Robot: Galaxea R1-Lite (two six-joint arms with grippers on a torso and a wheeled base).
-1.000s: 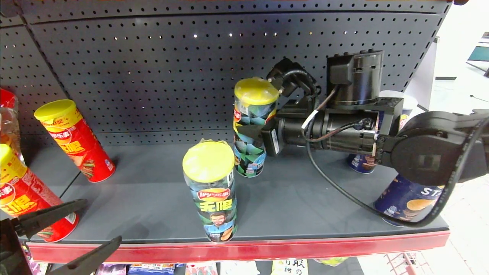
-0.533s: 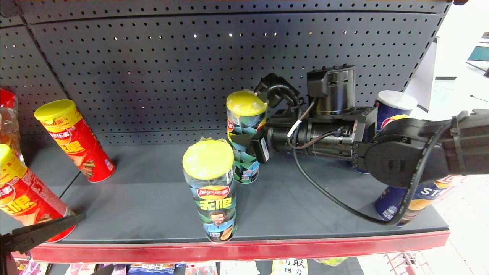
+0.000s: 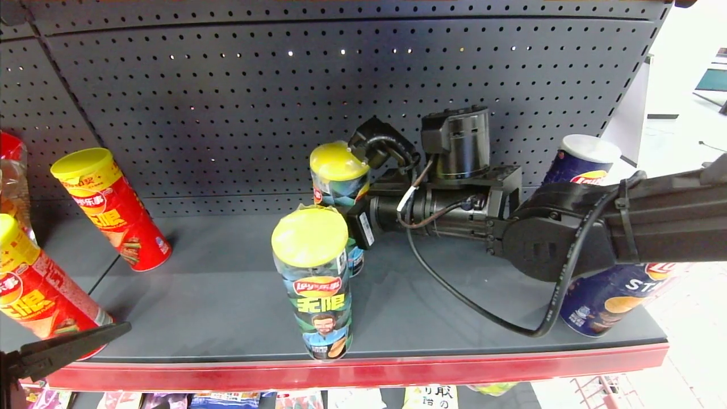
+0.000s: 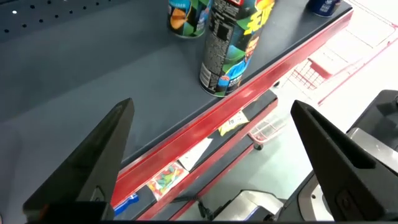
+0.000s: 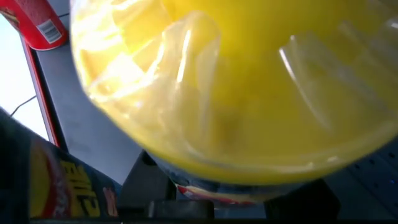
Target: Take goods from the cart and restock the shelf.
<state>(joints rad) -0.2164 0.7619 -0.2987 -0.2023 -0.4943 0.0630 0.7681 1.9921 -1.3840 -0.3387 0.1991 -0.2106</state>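
Observation:
A green chip can with a yellow lid (image 3: 339,178) stands upright at the middle of the grey shelf (image 3: 227,295), and my right gripper (image 3: 342,209) is shut on it from the right. Its yellow lid (image 5: 236,81) sits very close in the right wrist view. A second green chip can (image 3: 315,284) stands just in front of it near the shelf's front edge and hides its lower part; this front can (image 4: 227,46) also shows in the left wrist view. My left gripper (image 4: 211,109) hangs open and empty at the front edge, at the shelf's left end.
Two red chip cans (image 3: 111,207) (image 3: 34,289) stand at the left. Blue cans (image 3: 579,162) (image 3: 613,295) stand at the right, behind and under my right arm. A perforated panel (image 3: 227,113) backs the shelf; a red lip (image 3: 363,369) runs along the front.
My right arm has carried the green can leftward and lower, to just behind the front can. My left gripper has shifted, so just one finger stays in the head view.

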